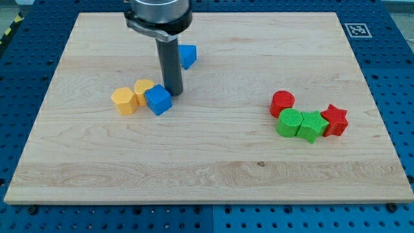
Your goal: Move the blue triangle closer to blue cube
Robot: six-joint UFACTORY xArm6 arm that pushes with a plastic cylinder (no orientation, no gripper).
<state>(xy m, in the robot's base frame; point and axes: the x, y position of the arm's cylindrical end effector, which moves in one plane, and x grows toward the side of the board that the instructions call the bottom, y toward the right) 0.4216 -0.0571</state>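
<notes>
Largest first: pale wooden board point(213, 175), grain running left to right, laid on a blue perforated table point(401, 90). Black-and-white square marker point(356, 29) at the board's far right corner.

Next, the dark rod point(171, 65), upright, dropping from a grey round mount point(158, 14) at the far edge. My tip point(173, 92) down on the wood, touching or just beside the far right side of the blue cube point(158, 99). No fingers here, only the bare rod, so nothing clenched or released.

Then the blocks. On the right, a tight cluster: green round block point(290, 123) and green star-shaped block point(312, 125) side by side, red star point(335, 120) at their right, red round block point(282, 103) just beyond, to the left.

On the left, blue cube turned corner-on, bright blue, pressed against two yellow blocks: one point(124, 100) further left, one point(143, 90) just behind the cube.

Blue triangle point(187, 55): same bright blue, small wedge, left portion hidden behind the rod, point toward the near side. Sits beyond the rod, farther off than the cube, near but apart from it.
</notes>
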